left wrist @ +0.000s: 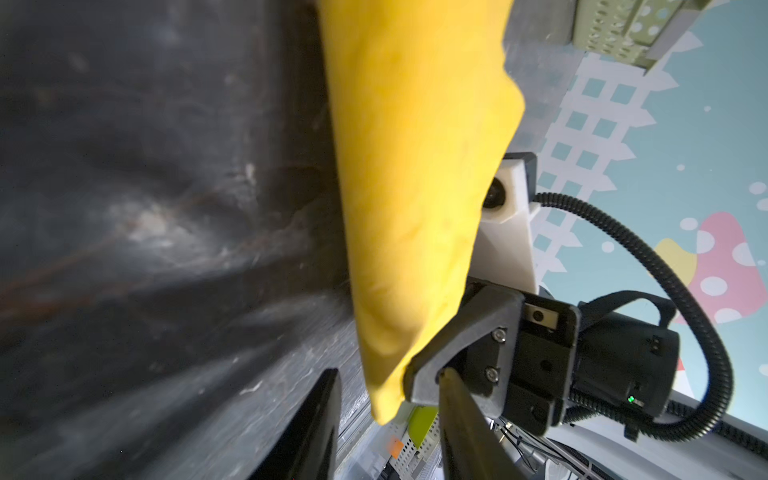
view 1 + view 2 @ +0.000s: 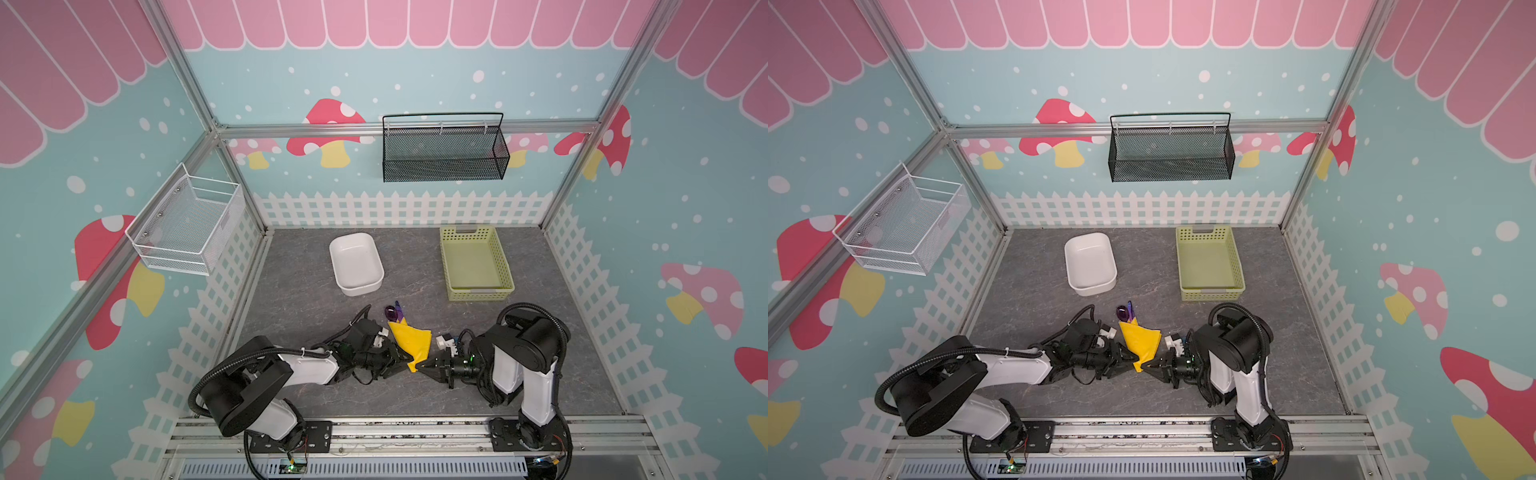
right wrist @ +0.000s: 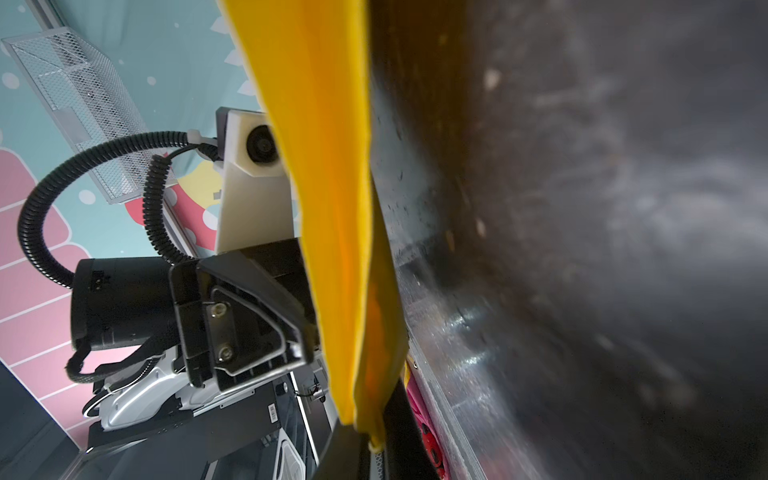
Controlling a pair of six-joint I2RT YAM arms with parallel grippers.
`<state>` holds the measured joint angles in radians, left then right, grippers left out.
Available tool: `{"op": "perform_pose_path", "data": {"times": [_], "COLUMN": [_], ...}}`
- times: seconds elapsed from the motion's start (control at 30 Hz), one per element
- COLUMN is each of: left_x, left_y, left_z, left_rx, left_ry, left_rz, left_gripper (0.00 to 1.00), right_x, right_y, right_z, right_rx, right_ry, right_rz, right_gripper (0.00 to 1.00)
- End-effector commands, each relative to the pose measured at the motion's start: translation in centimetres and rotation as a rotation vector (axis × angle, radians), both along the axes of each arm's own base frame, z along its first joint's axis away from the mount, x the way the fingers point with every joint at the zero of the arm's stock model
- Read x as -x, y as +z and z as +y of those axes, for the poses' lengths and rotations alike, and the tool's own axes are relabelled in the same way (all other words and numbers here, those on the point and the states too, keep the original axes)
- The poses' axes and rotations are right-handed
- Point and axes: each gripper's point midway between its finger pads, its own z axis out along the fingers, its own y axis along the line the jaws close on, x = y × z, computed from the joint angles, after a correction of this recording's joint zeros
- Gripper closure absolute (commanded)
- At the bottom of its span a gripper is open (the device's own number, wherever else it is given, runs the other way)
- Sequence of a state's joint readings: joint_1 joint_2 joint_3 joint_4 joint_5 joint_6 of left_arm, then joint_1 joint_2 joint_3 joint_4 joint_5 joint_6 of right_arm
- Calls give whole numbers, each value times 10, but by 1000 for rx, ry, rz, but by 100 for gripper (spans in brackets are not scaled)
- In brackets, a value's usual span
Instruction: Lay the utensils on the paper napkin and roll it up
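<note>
The yellow paper napkin (image 2: 409, 338) (image 2: 1140, 338) lies on the grey tabletop, folded into a loose wedge over the utensils (image 2: 395, 311) (image 2: 1127, 311). Only their dark purple and violet far ends stick out. My left gripper (image 2: 401, 358) (image 1: 390, 374) is open at the napkin's near end; the paper's tip (image 1: 382, 407) hangs between the spread fingers without being pinched. My right gripper (image 2: 422, 365) (image 3: 370, 436) faces it from the other side and is shut on the napkin's near corner (image 3: 357, 332). The two grippers' tips almost meet.
A white tub (image 2: 356, 262) and a pale green perforated basket (image 2: 446, 266) stand further back on the table. A black mesh basket (image 2: 444, 153) hangs on the back wall, a white wire basket (image 2: 187, 224) on the left wall.
</note>
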<state>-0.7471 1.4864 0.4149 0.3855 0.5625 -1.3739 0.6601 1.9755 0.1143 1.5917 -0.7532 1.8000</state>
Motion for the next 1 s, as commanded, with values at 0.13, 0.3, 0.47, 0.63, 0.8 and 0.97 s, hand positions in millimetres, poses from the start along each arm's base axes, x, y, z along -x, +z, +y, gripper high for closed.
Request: {"op": "perform_pose_path", "data": {"times": [0.13, 0.3, 0.47, 0.63, 0.8, 0.97], "left_x": [-14, -19, -24, -23, -26, -34], "left_y": [-5, -18, -29, -42, -52, -56], "left_z": [-1, -9, -14, -12, -8, -3], "left_rx": [31, 102, 194, 242, 253, 219], "left_ry": [51, 79, 125, 167, 194, 206], "left_rz": [-24, 9, 43, 83, 105, 101], "left_gripper": [51, 46, 39, 36, 36, 37], "right_x": [-2, -3, -2, -2, -3, -4], "right_y": [-4, -2, -1, -1, 1, 3], "right_z": [-6, -5, -5, -5, -5, -4], "right_rx": [-8, -13, -14, -15, -18, -23], "right_ry": [-56, -57, -55, -57, -59, -60], "right_rz": [31, 26, 29, 26, 23, 19], "right_gripper": [95, 96, 96, 96, 96, 96]}}
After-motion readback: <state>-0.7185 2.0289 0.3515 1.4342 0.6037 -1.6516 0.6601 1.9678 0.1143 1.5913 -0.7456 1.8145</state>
